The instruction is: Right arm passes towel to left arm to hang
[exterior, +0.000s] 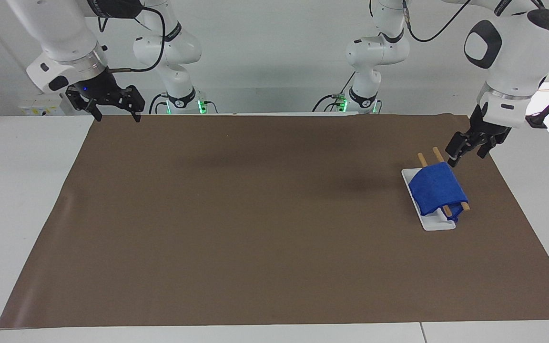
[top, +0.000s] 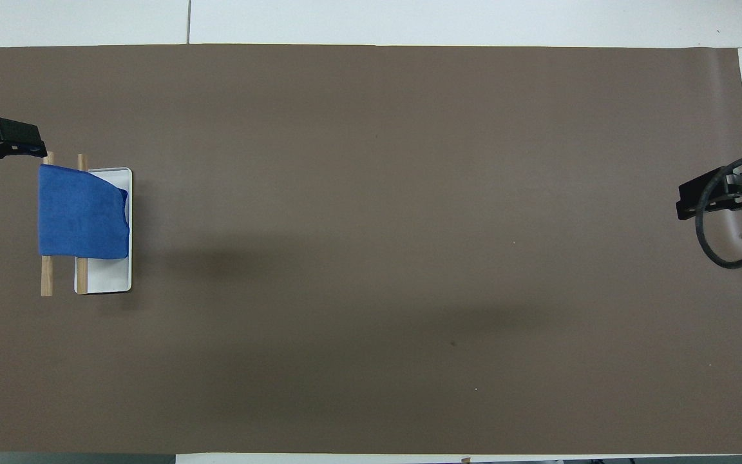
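Pincers both spread, empty: left pincer (exterior: pixel 466 153) beside towel (exterior: pixel 436 187), right pincer (exterior: pixel 113 113) waiting; only facing view shows towel's dangling tag.

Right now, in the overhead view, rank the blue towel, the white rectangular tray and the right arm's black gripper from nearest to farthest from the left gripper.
1. Blue towel, draped over the wooden bars, beside the left gripper.
2. White rectangular tray, under the towel.
3. Right gripper, at the right arm's end of the table.

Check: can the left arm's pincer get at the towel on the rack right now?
Probably yes. The open left pincer hangs just off the towel, by the wooden rails' bare ends, with nothing between them.
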`<state>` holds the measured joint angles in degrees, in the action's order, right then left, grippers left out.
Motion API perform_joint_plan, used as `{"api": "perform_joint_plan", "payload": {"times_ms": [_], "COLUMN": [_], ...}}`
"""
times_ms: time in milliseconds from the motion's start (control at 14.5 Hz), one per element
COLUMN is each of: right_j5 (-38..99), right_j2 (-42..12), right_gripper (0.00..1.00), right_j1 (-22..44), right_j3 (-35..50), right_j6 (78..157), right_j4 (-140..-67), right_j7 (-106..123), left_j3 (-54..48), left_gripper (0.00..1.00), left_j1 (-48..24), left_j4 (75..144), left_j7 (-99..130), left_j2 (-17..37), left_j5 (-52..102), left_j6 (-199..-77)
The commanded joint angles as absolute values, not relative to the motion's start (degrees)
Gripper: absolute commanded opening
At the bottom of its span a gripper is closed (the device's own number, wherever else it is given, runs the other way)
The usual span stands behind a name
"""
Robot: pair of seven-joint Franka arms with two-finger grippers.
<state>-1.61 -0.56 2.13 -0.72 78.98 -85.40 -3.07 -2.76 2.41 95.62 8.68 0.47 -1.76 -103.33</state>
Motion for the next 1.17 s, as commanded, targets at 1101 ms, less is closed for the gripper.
{"api": "perform_joint_plan", "payload": {"times_ms": [1101], "right_j5": [-2.81], "right_j2": [-0.18], "right_gripper": [1.00], "right_j1": [2.11], "right_j3": [-0.62], "right_j6": [79.28], "right_j4": [-86.31], "right_j7": [-3.96], "left_j3": [-2.46], "left_gripper": [1.00], "left_j1": [0.53], "left_j4": [92.99], "left_j7": [-1.23], "left_j2": [-1.32], "left_j5": [-0.44], "left_j6": [-91.41]}}
